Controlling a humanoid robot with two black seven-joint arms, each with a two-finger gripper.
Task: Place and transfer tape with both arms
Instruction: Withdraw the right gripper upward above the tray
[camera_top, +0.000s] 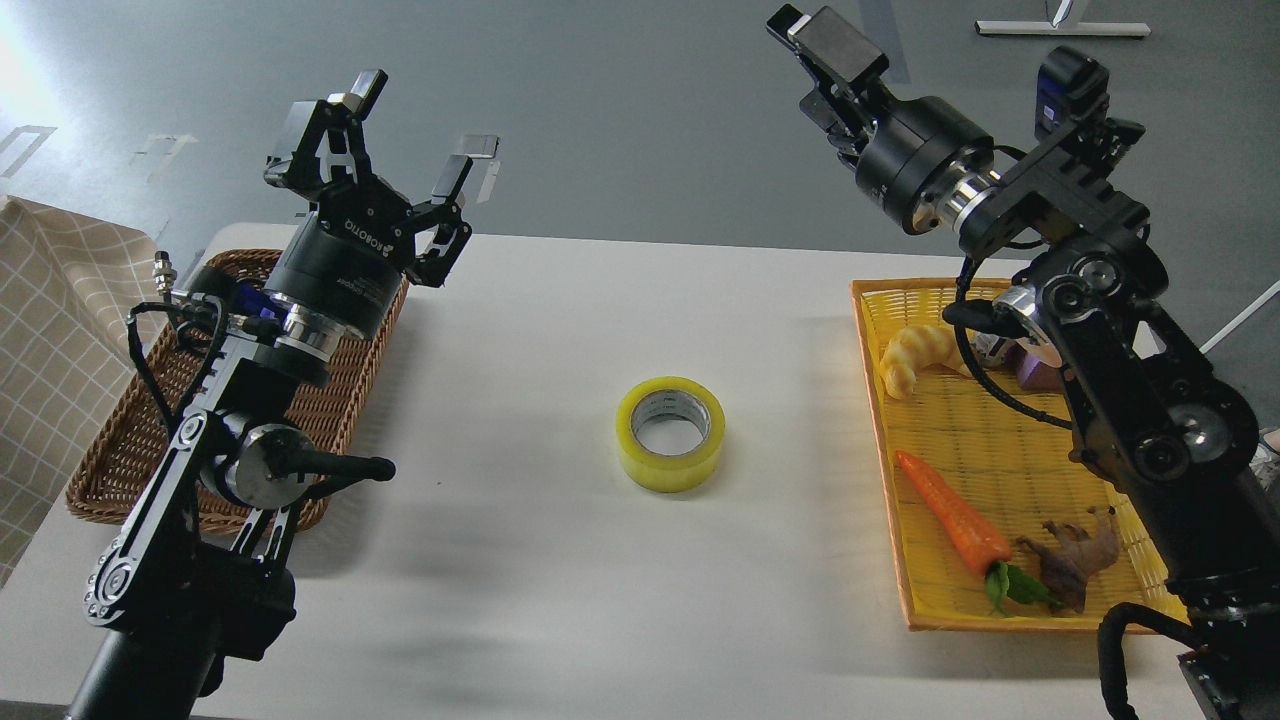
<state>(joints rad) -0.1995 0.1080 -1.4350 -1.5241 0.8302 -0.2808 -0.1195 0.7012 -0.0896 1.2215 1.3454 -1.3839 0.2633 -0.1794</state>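
Observation:
The tape (670, 433), a yellowish roll with a grey-white core, lies flat on the white table (560, 560) near its middle, touched by nothing. My left gripper (408, 130) is open and empty, raised above the table's far left corner, well left of the tape. My right gripper (815, 35) is raised high beyond the table's far edge, up and right of the tape. Its fingers appear apart and it holds nothing.
A brown wicker basket (120, 450) sits at the left under my left arm. A yellow basket (868, 330) at the right holds a croissant toy (915, 355), a carrot (950, 510), a purple block (1035, 372) and a dark toy ginger root (1075, 555). Checked cloth (50, 330) lies at far left.

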